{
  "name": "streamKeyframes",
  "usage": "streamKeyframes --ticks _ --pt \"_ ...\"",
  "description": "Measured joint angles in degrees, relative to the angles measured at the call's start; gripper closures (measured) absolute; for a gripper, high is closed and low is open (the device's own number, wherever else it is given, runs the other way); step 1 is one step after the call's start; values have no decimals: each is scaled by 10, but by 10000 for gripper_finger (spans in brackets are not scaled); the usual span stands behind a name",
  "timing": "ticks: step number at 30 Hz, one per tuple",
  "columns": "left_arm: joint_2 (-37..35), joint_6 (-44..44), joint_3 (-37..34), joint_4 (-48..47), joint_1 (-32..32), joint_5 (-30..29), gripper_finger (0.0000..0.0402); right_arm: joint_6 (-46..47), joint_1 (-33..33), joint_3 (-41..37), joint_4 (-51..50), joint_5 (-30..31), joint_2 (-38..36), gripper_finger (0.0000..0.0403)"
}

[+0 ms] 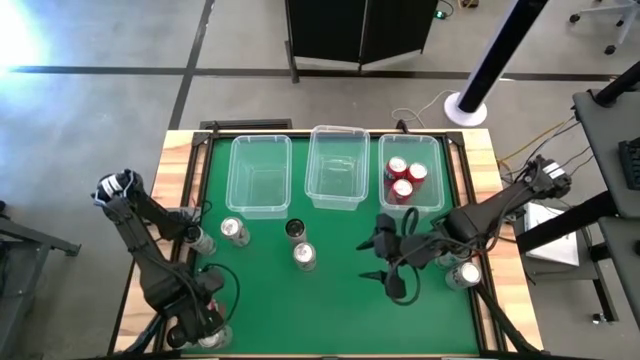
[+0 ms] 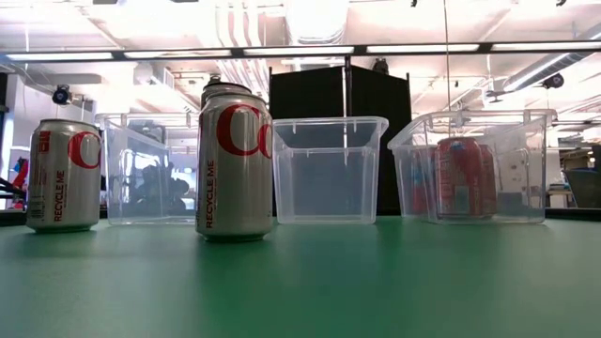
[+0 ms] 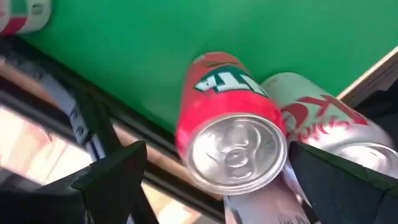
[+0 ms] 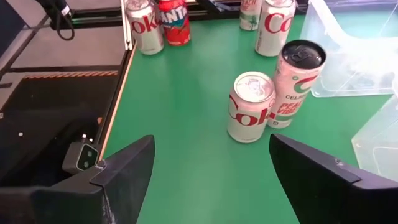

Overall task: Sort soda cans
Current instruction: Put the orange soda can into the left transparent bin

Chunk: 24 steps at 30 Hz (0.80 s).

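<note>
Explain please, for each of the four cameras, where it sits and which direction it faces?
High: overhead, facing down; both arms show.
Low: table height, facing the three bins; no arm shows.
Left wrist: on left arm, facing red can; own fingers show.
Right wrist: on right arm, facing silver can; own fingers show.
Shared: high and right wrist show that silver can.

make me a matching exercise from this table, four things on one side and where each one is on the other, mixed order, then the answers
Things:
1. red cans
2. left bin
3. right claw
4. left claw

Places or states:
A. open over the green mat, in front of the right bin
B. standing inside the right bin
C. at the near left corner, beside a red can standing upright
D. holds no cans

Pairs: 1-B, 2-D, 3-A, 4-C
</note>
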Motion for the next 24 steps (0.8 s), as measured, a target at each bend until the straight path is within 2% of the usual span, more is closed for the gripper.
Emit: streamKeyframes --ticks 14,18,22,24 --pt "1 47 -90 92 0 4 32 13 1 5 1 -3 9 108" --pt "1 68 -96 90 1 15 62 14 1 5 2 -3 9 113" --pt "2 94 -84 80 7 13 118 14 1 5 2 -3 9 116" --pt "2 109 -66 70 17 8 123 14 1 5 2 -3 9 118"
